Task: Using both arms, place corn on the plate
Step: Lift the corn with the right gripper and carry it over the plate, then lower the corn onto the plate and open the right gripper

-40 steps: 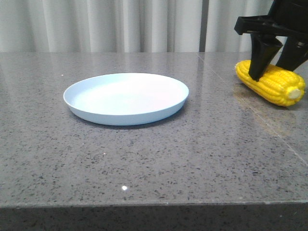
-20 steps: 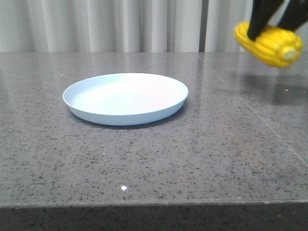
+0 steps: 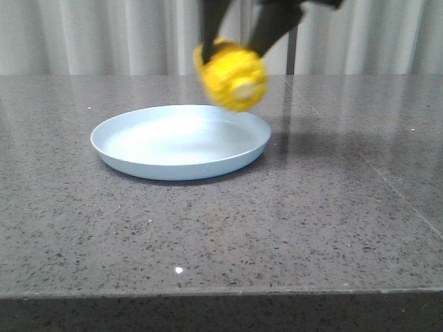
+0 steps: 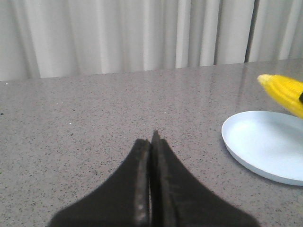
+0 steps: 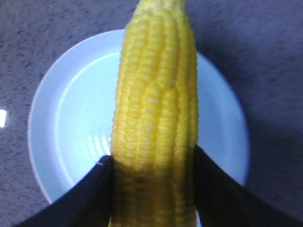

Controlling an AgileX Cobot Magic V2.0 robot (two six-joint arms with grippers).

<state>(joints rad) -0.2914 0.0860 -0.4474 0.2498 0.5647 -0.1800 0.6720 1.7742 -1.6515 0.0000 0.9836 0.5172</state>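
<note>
My left fingers are lying pressed together, empty, high over the surface and well to the left of the plate. My right fingers are clenching the corn across its width near the middle, holding it in the air above the plate's far right rim. In the right wrist view its long axis is running straight out from my grip across the plate's middle, so I judge what remains is mostly a descent.
</note>
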